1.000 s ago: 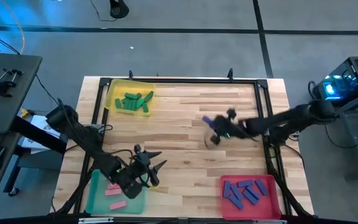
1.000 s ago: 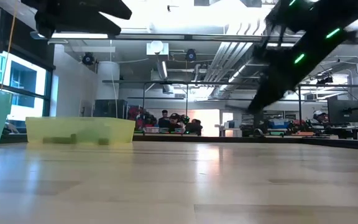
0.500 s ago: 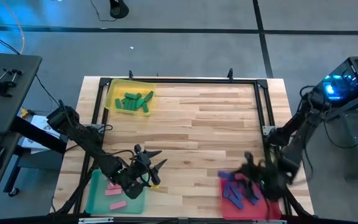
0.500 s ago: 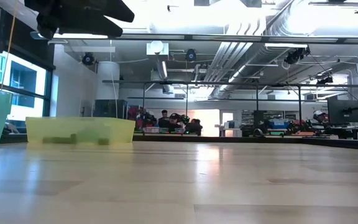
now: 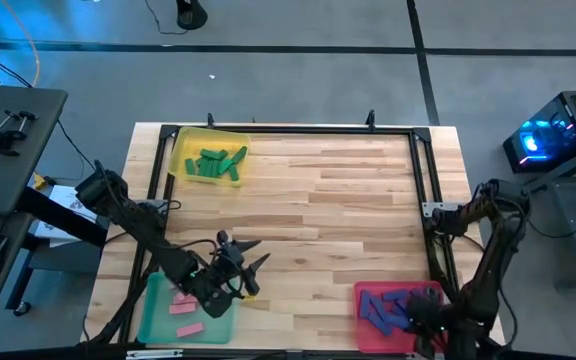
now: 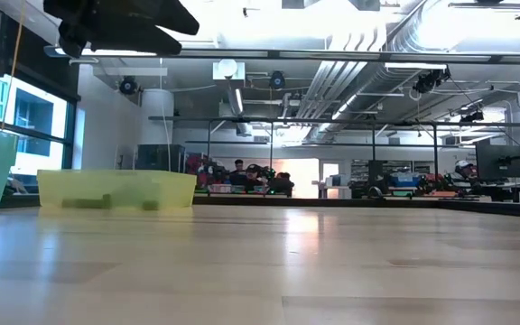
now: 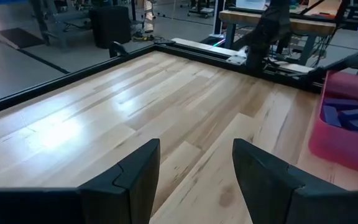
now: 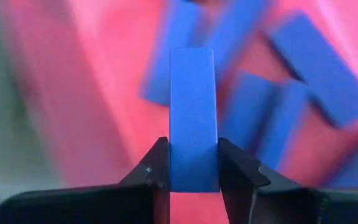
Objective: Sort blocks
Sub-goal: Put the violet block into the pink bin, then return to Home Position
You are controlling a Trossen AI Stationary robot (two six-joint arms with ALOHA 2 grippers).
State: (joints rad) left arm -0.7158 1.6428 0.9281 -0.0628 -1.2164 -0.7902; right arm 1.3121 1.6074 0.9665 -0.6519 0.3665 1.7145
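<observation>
While the right end effector hangs over the pink-red tray at the worktop's five o'clock corner, its two fingers are pinched on the flat sides of a single blue block, held upright above the blue blocks already heaped in that tray. Seen from above, the sort looks close to finished: green blocks lie gathered in the yellow tray at eleven o'clock, pink blocks rest in the green tray at seven o'clock, and the purple-blue pile fills the pink-red tray. No loose block shows anywhere on the bare wooden worktop in the overhead or table-level views. The left end effector waits just beside the green tray's three o'clock edge, its fingers spread apart and holding nothing, pointed across the boards with the pink-red tray off to the right of its aim. By the look of it, what remains is the release of the one blue block into its tray; whether any piece is hidden under the arms cannot be told from these views. People are visible far off in the room beyond the worktop.
</observation>
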